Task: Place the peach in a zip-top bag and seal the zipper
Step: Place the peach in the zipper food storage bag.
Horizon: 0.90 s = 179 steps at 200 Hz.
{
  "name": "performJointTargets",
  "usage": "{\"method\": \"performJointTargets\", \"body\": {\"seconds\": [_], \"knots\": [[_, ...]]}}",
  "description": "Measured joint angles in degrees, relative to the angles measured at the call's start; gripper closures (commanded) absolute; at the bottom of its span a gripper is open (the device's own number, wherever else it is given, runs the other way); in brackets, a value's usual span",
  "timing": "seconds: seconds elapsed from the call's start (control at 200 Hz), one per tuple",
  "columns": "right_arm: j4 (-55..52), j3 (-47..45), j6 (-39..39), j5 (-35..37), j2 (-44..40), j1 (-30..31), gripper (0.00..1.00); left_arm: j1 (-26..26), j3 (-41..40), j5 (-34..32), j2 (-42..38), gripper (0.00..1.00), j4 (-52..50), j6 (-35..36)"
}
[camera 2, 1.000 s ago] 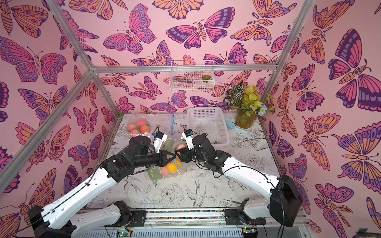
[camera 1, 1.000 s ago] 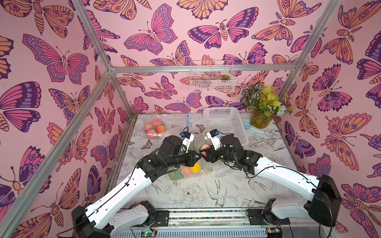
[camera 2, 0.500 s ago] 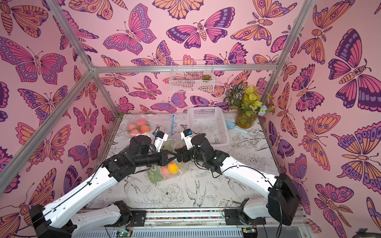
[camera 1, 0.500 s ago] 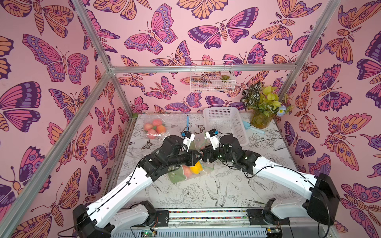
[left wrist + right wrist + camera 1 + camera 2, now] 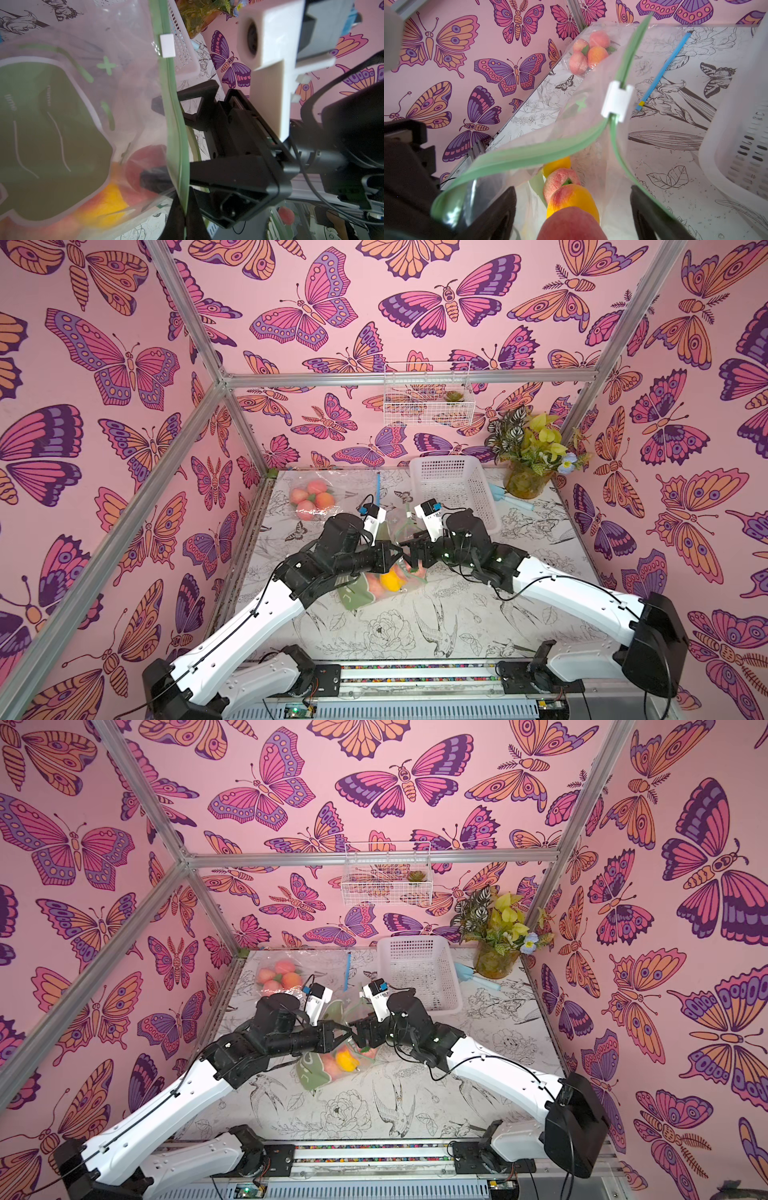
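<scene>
The clear zip-top bag (image 5: 365,589) with green print sits mid-table, its mouth raised and held open. My left gripper (image 5: 185,216) is shut on the bag's green zipper strip (image 5: 176,145). My right gripper (image 5: 573,207) stands open inside the bag's mouth, also seen in a top view (image 5: 409,560). A reddish peach (image 5: 571,224) lies in the bag below its open fingers. Below it inside the bag lie a yellow-orange peach (image 5: 573,199) and a pink one (image 5: 558,178). The white slider (image 5: 617,100) sits partway along the zipper.
A second clear bag of peaches (image 5: 311,499) lies at the back left. A white plastic basket (image 5: 453,489) stands close behind the right arm, with a vase of plants (image 5: 525,481) beside it. A blue stick (image 5: 378,485) lies at the back.
My right gripper has opened inside the bag's mouth. The peach it held there now lies free below its fingers. My left gripper has kept its hold.
</scene>
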Motion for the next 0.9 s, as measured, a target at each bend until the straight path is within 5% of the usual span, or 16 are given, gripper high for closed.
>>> {"method": "performJointTargets", "body": {"seconds": [0.491,0.701,0.896], "knots": [[-8.87,0.81,-8.79,12.39,-12.04,-2.71,0.16,2.54,3.65,-0.72,-1.03,1.00,-8.22,5.09],[-14.27,0.96,-15.13,10.84,-13.62,-11.43,0.20,2.97,7.56,0.04,-1.97,1.00,-14.56,10.45],[-15.23,0.96,-26.82,7.23,-13.18,-12.70,0.25,2.97,9.33,2.16,-2.58,1.00,-19.56,16.09]]}}
